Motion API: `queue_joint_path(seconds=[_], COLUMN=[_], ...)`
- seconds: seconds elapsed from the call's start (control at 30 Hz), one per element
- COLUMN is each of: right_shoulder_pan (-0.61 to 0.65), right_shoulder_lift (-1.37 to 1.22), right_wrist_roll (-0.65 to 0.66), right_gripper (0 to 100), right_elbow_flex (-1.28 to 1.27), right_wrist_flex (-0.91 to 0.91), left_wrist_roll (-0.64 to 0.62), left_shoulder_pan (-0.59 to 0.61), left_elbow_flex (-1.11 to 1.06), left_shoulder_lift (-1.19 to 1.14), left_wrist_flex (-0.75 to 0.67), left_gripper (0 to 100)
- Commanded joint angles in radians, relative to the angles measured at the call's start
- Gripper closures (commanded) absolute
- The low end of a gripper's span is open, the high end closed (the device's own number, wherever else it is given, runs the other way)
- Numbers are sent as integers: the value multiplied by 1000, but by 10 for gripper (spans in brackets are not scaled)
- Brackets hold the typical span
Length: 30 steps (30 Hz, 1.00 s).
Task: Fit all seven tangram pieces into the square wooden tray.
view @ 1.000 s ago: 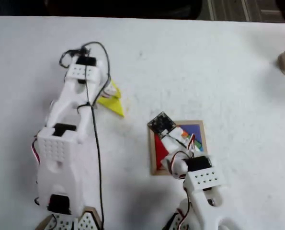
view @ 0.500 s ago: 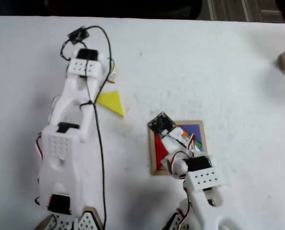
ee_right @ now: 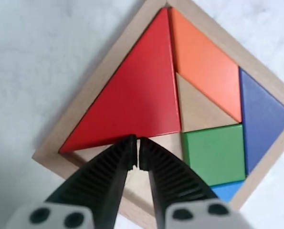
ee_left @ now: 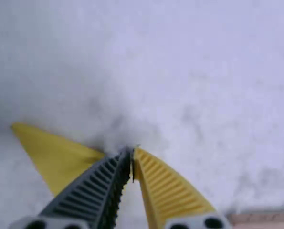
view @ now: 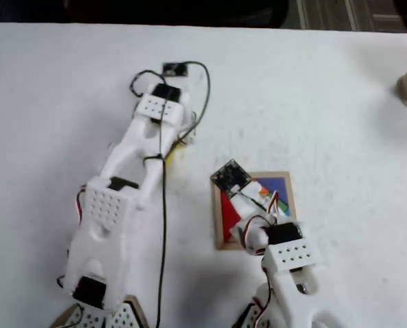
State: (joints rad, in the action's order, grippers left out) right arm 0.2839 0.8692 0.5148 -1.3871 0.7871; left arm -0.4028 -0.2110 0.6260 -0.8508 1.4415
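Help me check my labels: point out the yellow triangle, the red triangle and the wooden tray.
yellow triangle [ee_left: 56,155]: left wrist view, middle of its flat top.
red triangle [ee_right: 137,100]: right wrist view, middle of its face.
wooden tray [ee_right: 107,72]: right wrist view, bare rim beside the red triangle.

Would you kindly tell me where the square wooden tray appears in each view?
High view: wooden tray right of centre, under the right arm.
Left wrist view: tan strip beyond the left pincer, probably its edge.
Right wrist view: its rim frames the red triangle, beneath the right pincer.
Shared landmark: red triangle.
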Motion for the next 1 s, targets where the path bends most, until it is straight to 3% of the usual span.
queue_joint_path(seconds=[0.0, 0.3, 0.63, 0.77, 0.97], right_shoulder_pan=[19, 19, 19, 19, 19], right_shoulder_lift=[19, 19, 19, 19, 19], right_wrist_roll=[11, 11, 12, 12, 12], right_gripper=[981, 981, 981, 981, 981], right_elbow_flex=[2, 2, 2, 2, 2], right_wrist_flex=[8, 8, 8, 8, 8], left_wrist_roll=[20, 77, 95, 236, 345], left_shoulder_pan=[-24, -30, 16, 70, 128], left_elbow_flex=[40, -86, -710, -896, -1028], left_shoulder_lift=[19, 61, 545, 719, 889], left_wrist_flex=[83, 149, -161, -259, -328], left_gripper=[979, 980, 977, 976, 958])
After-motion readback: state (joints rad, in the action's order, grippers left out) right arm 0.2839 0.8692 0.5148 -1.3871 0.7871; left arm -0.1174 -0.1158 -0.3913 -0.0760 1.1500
